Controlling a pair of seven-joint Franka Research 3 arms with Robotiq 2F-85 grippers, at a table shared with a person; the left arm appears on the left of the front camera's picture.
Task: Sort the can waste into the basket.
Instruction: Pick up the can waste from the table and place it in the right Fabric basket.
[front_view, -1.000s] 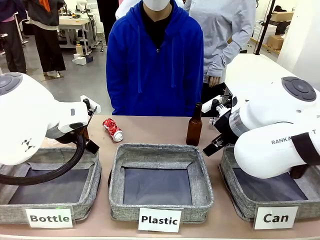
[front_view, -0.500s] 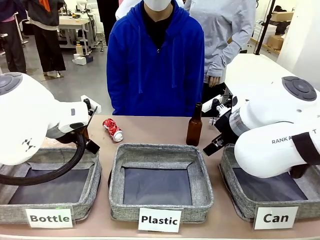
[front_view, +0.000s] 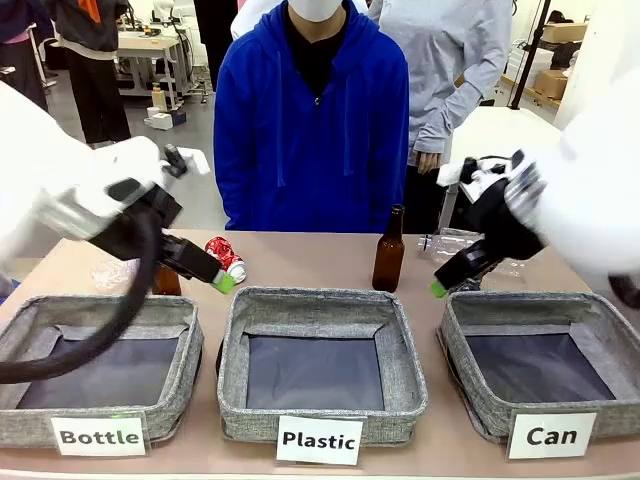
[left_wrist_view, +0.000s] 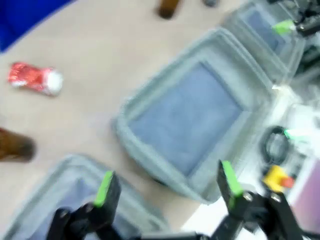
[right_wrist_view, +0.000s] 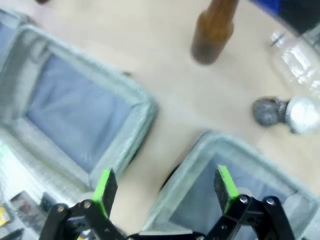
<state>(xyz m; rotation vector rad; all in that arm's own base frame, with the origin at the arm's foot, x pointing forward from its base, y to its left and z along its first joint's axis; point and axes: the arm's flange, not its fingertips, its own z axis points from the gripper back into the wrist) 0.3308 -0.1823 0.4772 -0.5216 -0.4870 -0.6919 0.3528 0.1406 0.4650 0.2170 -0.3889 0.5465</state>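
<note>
three grey fabric baskets sit in a row: the bottle basket (front_view: 100, 312), the plastic basket (front_view: 320, 303) and the can basket (front_view: 545, 304). two grippers show. the right gripper (right_wrist_view: 162, 184) has its jaws spread with nothing between them. in the right wrist view the can basket's near corner lies between and just beyond the two green pads. the left gripper (left_wrist_view: 165, 181) is spread wide and empty too, over the gap between the bottle basket and the plastic basket.

there are two crushed cans, both outside the baskets. the red can (front_view: 226, 258) lies just past the left jaws' tip. the silver can (right_wrist_view: 285, 112) lies beyond the right jaws, past the can basket's far rim, and is too smeared to read. of two brown bottles, one upright bottle (front_view: 388, 250) stands between the grippers, and the second bottle (front_view: 166, 281) is mostly hidden behind the left arm. one clear plastic bottle (front_view: 446, 243) lies partly behind the right gripper. both wrist views are blurred.
</note>
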